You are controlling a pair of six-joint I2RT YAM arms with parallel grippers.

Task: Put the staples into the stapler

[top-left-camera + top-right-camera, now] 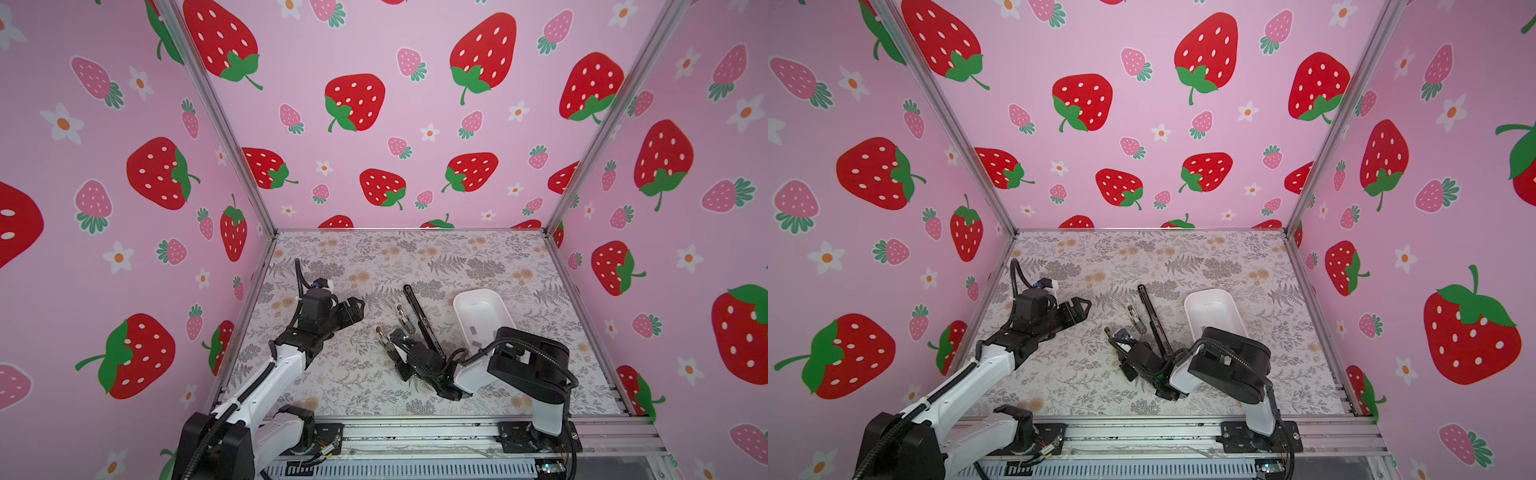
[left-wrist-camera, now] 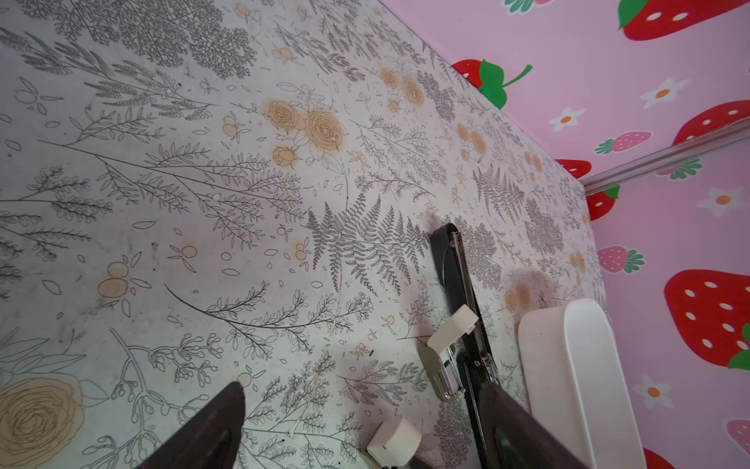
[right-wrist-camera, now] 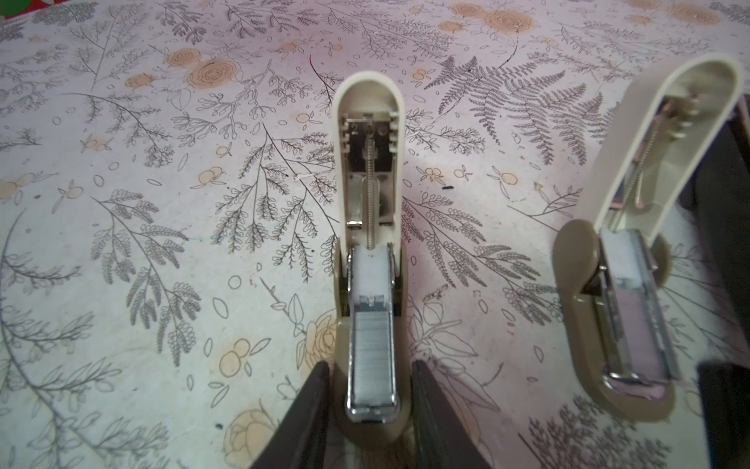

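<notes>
The right gripper brackets the small beige plastic stapler, its jaws narrow; whether they touch it is unclear. A grey metal staple strip lies in that stapler's open magazine. Left of the stapler, the left gripper hovers wide and empty. Beyond the stapler, a white oblong tray holds more grey strips.

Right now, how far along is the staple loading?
Done: a staple strip lies in the magazine of the open small stapler. In hand: the right gripper flanks that stapler's base; contact is unclear. Left: its lid is up, the second small stapler looks empty, and strips remain in the white tray. The left gripper hangs open, apart.
</notes>
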